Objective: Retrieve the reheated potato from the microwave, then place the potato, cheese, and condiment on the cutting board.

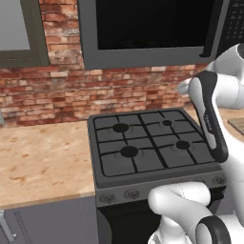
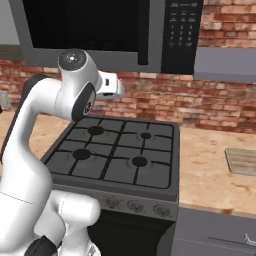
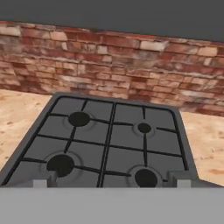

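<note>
Overhead, the microwave (image 2: 100,30) hangs shut above the hob (image 1: 150,143), its keypad panel (image 2: 181,32) at the right. Beyond the hob on the right, the cutting board (image 2: 241,161) lies flat on the desk (image 2: 210,170). Over the hob's near edge, the fingers (image 3: 111,183) look spread wide and empty, though only their tips show.

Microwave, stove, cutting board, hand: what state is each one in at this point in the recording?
microwave: door shut, mounted above the stove.
stove: four burners bare, no flame showing.
cutting board: flat on the counter right of the stove, nothing on the part in view.
hand: above the stove's front edge, holding nothing; fingertips apart at the hand view's bottom.
</note>
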Motion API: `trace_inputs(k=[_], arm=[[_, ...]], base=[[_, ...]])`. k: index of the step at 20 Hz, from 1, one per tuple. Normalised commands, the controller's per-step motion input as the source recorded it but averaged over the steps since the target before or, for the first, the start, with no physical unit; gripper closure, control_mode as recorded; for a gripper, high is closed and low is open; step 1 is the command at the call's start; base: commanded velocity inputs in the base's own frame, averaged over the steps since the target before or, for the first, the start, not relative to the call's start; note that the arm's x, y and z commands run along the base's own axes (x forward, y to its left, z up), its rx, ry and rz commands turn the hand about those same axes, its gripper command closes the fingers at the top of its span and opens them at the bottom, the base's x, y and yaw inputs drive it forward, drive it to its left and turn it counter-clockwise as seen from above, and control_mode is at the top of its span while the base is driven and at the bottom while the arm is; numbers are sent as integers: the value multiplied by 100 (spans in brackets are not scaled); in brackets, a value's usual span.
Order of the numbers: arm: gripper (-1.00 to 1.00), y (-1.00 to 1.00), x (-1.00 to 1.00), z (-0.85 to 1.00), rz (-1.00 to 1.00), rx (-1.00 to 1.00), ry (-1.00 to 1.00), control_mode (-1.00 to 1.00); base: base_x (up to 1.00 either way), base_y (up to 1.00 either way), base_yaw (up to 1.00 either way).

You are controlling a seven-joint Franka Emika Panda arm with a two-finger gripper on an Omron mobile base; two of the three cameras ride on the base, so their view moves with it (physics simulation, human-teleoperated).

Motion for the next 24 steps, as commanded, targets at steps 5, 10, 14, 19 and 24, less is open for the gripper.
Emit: trace_inputs(k=[5, 10, 14, 19, 24], arm=[[-100, -33, -2, 27, -1, 0, -26, -100], [-100, -29, 1, 47, -4, 2, -13, -100], [-100, -34, 14, 49, -7, 1, -3, -100], [-100, -32, 19, 46, -6, 5, 0, -100], [-100, -22, 32, 32, -3, 7, 0, -100]], base=[[0, 0, 0], [0, 0, 0], [0, 0, 0], [0, 0, 0], [0, 0, 0]])
